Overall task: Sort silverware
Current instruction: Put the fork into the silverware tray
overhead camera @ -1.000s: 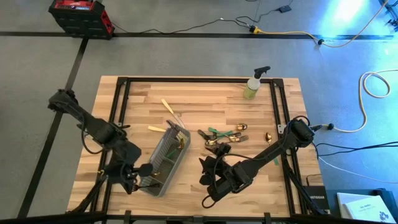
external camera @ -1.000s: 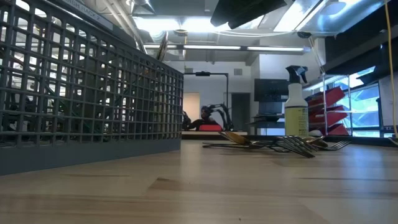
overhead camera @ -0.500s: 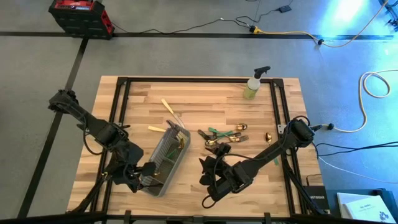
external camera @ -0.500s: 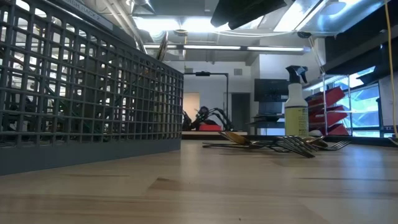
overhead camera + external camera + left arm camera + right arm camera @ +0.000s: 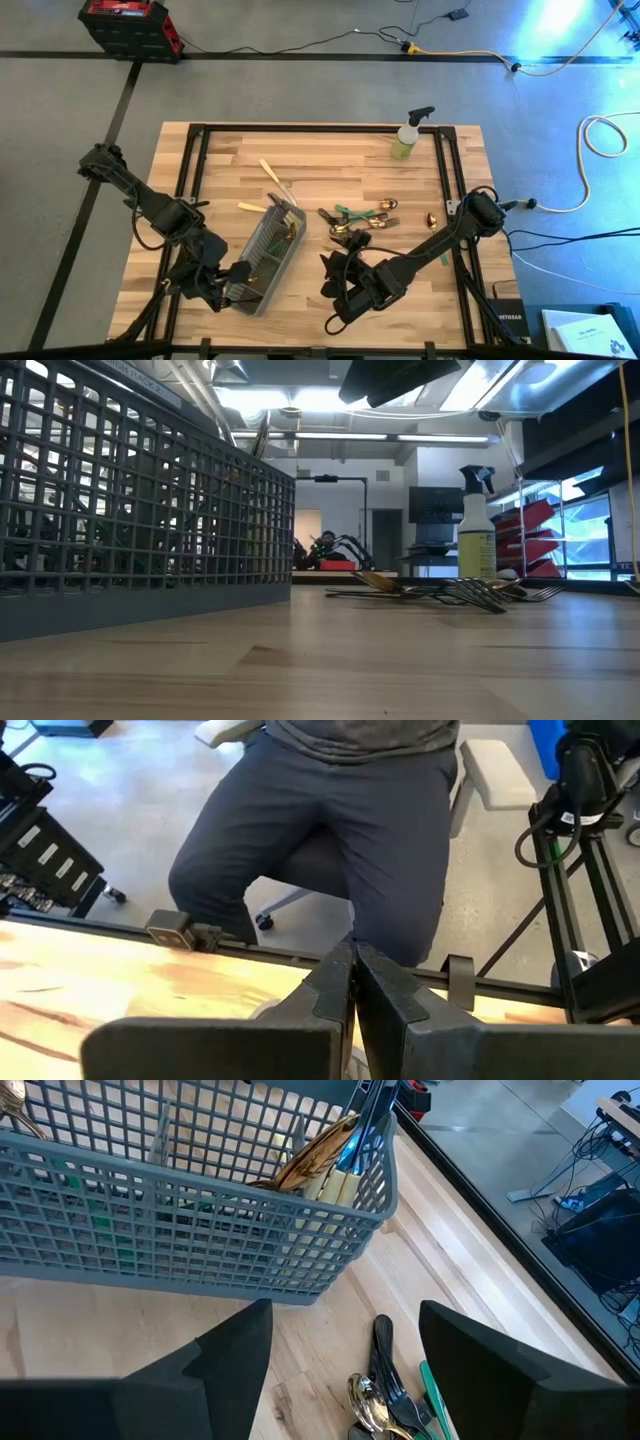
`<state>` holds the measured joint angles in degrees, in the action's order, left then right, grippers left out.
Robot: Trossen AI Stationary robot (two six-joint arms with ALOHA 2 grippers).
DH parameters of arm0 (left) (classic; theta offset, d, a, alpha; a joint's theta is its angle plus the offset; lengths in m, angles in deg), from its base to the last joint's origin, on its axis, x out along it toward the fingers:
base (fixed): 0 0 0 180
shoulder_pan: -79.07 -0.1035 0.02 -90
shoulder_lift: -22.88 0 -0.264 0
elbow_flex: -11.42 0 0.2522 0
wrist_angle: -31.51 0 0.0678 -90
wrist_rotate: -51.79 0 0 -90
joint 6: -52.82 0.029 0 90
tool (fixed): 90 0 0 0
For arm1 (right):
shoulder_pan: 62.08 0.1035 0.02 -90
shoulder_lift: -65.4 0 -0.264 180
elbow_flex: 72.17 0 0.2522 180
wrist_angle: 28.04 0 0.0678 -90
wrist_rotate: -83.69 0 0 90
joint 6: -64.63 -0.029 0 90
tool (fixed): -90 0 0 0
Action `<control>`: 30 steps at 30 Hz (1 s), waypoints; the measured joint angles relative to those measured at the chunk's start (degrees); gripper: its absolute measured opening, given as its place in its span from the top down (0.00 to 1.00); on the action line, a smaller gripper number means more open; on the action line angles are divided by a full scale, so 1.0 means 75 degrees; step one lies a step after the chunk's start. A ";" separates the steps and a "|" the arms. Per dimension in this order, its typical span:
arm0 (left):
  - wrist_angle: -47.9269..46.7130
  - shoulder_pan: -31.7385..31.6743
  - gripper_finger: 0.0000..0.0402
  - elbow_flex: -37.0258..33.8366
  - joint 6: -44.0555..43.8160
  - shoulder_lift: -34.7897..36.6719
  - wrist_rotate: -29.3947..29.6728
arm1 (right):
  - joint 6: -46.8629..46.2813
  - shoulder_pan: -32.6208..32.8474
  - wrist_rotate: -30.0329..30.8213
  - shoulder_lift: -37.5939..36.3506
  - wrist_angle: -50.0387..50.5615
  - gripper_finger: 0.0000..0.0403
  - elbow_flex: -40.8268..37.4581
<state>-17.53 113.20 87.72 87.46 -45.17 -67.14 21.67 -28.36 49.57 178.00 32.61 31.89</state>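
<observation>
The grey wire-mesh caddy (image 5: 265, 250) stands on the table left of centre, with several pieces of silverware (image 5: 335, 1150) upright inside it. More silverware (image 5: 355, 222) lies in a loose pile on the wood to the caddy's right. Two cream-handled pieces (image 5: 272, 172) lie beyond the caddy's far end. My left gripper (image 5: 236, 272) is shut, with nothing between its fingers, and hangs by the caddy's near left corner. My right gripper (image 5: 345, 1370) stands open above the table to the right of the caddy, pointing at its long wall, with the pile's near pieces (image 5: 385, 1390) below it.
A yellow-green spray bottle (image 5: 410, 135) stands at the far right of the table. A single gold piece (image 5: 432, 218) lies near the right rail. A seated person in dark trousers (image 5: 330, 830) is just beyond the table's near edge. Bare wood spreads across much of the far half.
</observation>
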 joint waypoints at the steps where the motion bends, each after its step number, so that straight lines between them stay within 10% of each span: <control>1: -0.0009 0.0000 1.00 0.0000 -0.0008 0.0000 0.0071 | 0.0000 0.0000 0.0000 0.0000 0.0001 0.41 0.0000; 30: 0.0025 0.0057 0.80 0.0028 -0.0764 0.0049 0.0831 | 0.0000 0.0001 -0.0003 0.0000 0.0003 0.41 -0.0003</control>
<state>-17.34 113.62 87.93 81.73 -44.80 -60.90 21.67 -28.36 49.55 178.00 32.63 31.87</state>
